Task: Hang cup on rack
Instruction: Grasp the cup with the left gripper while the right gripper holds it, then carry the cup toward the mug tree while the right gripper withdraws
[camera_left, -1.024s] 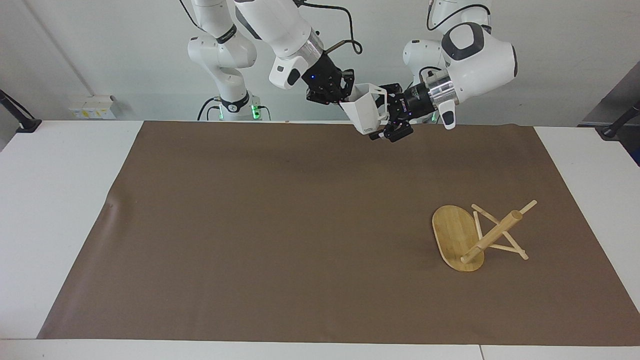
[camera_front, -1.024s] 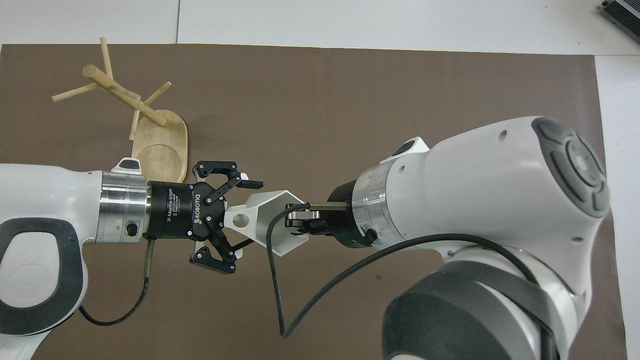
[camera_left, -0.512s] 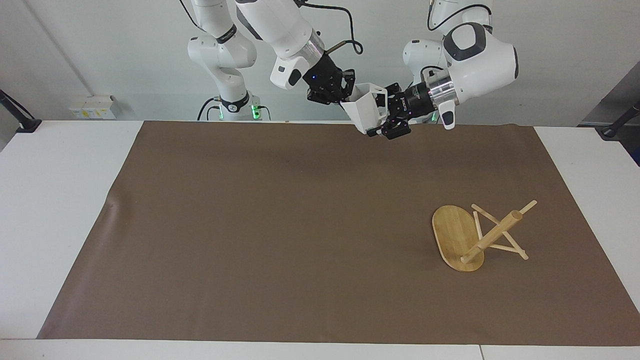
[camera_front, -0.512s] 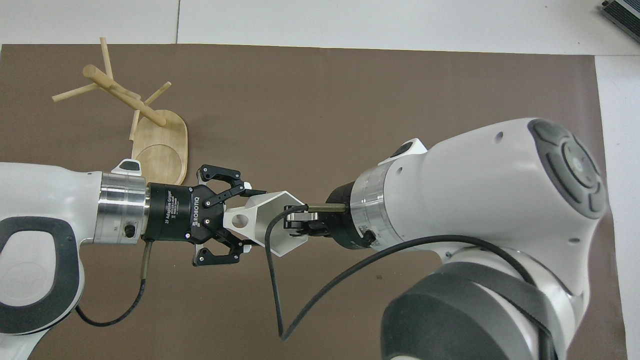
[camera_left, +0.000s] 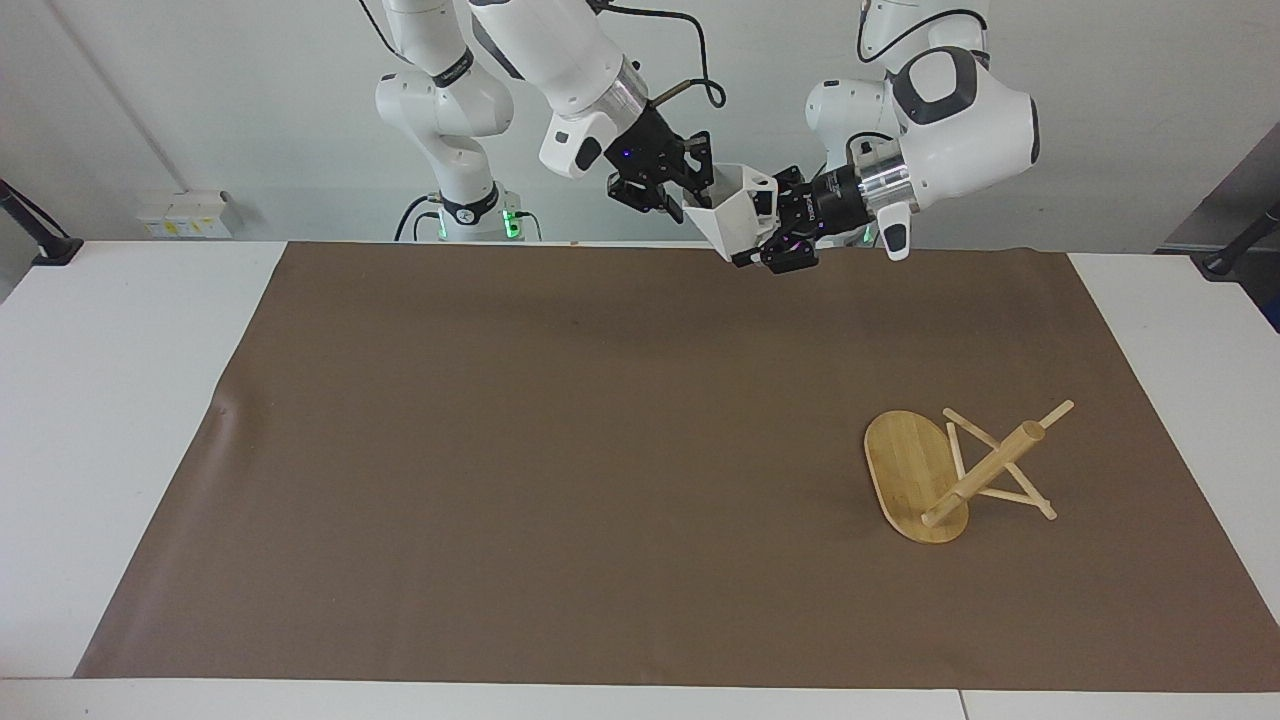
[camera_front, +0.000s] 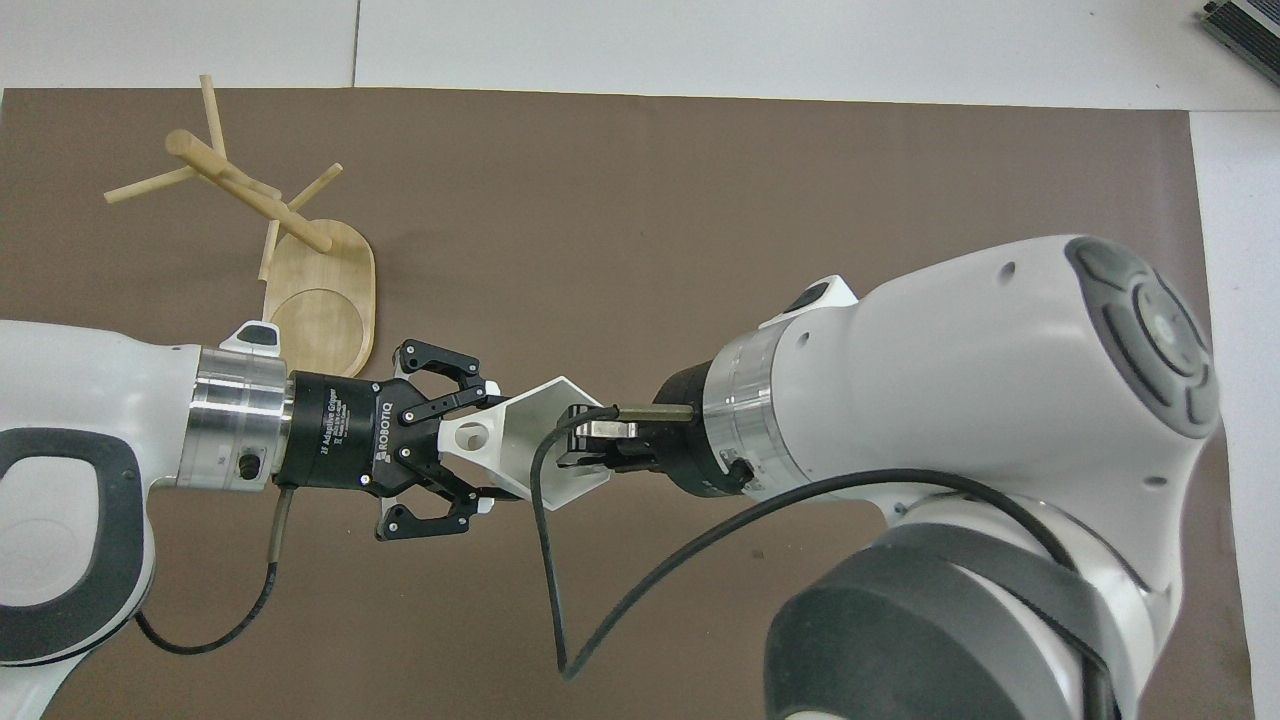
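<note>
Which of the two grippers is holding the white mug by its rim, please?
Neither now: the right gripper is opening, letting go of the mug's rim wall; the left gripper sits at the handle end instead.

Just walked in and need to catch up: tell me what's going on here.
The left arm holds the cup in the air, over the mat at the robots' end of the table. The right claw is opening to let go of its rim; the left claw has closed on the handle side, apparently a handover. The rack lies tipped over toward the left arm's end.

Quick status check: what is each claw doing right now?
Left claw: shut on the small white faceted cup, at its handle end.
Right claw: opening, letting go of the cup's rim.
</note>
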